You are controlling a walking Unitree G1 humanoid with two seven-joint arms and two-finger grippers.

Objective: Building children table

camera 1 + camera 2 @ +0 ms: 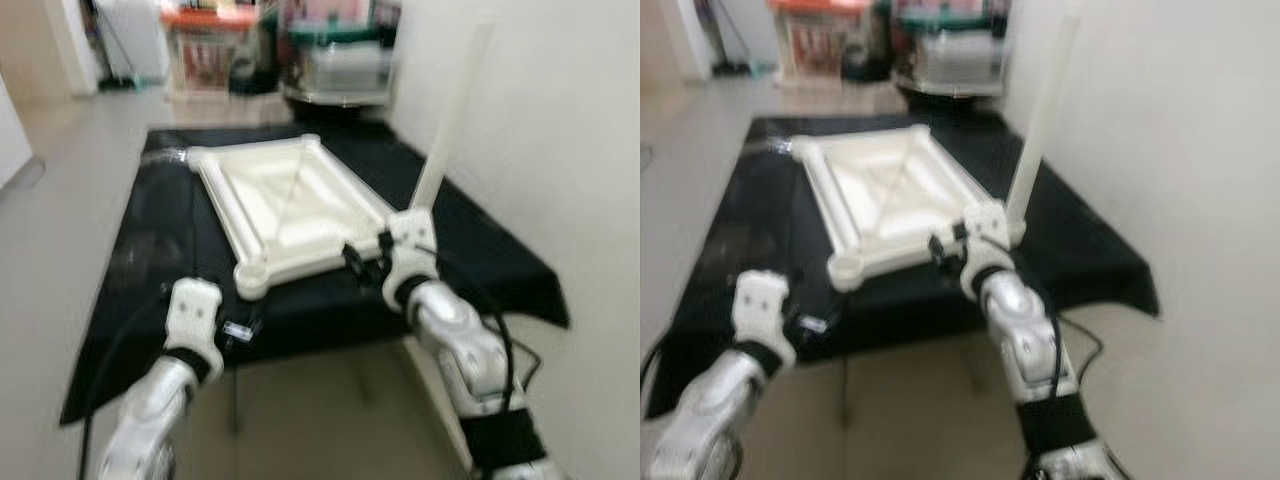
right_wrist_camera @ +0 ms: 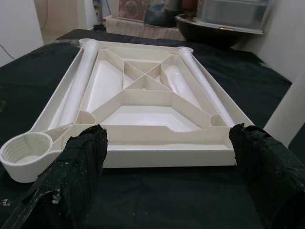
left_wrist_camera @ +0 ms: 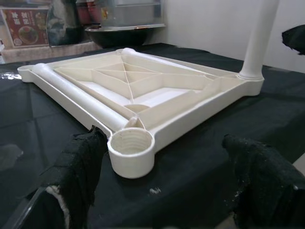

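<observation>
A cream plastic tabletop [image 1: 290,205] lies upside down on a black cloth-covered table [image 1: 150,250]. One white leg [image 1: 455,110] stands upright in its near right corner. The near left corner has an empty threaded socket [image 3: 131,143]. Two long tube-shaped pieces [image 2: 83,76] lie along the long sides inside the frame. My left gripper [image 3: 167,191] is open just in front of the empty socket, touching nothing. My right gripper [image 2: 171,191] is open at the near short edge, beside the standing leg [image 2: 290,109], with nothing between its fingers [image 2: 81,162].
A white wall [image 1: 560,150] runs close along the table's right side. Storage boxes [image 1: 210,40] and a dark bowl [image 3: 119,36] stand beyond the far end. Bare floor [image 1: 60,200] lies to the left. The eye views are blurred.
</observation>
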